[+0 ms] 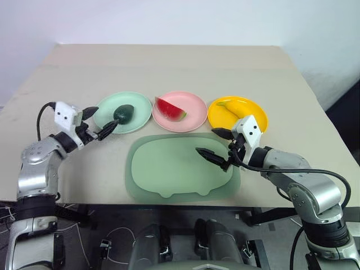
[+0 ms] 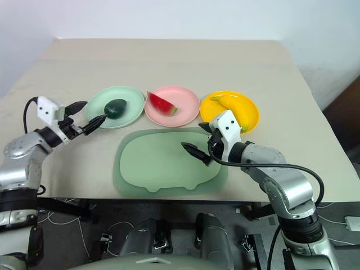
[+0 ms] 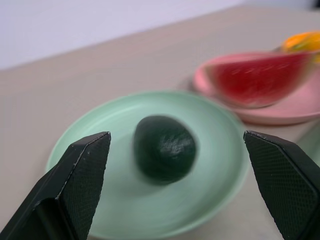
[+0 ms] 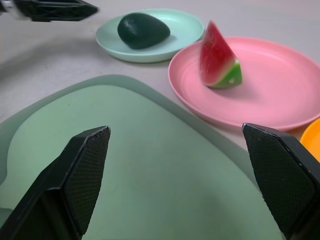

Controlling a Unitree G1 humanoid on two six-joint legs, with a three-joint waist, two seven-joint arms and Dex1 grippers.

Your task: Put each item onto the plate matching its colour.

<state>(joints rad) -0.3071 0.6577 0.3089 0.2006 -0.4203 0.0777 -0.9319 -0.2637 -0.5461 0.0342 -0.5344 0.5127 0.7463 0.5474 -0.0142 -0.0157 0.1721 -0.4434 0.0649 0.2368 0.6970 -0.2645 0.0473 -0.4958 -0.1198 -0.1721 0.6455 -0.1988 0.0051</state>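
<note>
Three plates stood in a row across the middle of the beige desk (image 1: 169, 67). The avocado (image 1: 124, 113) lay on the mint green plate (image 1: 140, 107), the watermelon wedge (image 1: 170, 108) stood on the pink plate (image 1: 194, 109), and the banana (image 1: 236, 110) lay on the yellow plate (image 1: 222, 118). The pink plate's rim sat just beside both neighbours, leaving only narrow gaps. The pale green mat (image 1: 169, 169) lay bare just in front of the plates, its near edge close to the desk's front edge.

The left gripper (image 1: 99, 122) hovered at the mint plate's near-left rim, jaws spread and empty, just short of the avocado. The right gripper (image 1: 215, 145) hung over the mat's right part, jaws spread and empty, near the yellow plate.

Behind the plates the desk ran clear to a pale wall (image 1: 169, 19); open surface flanked the row on both sides.
</note>
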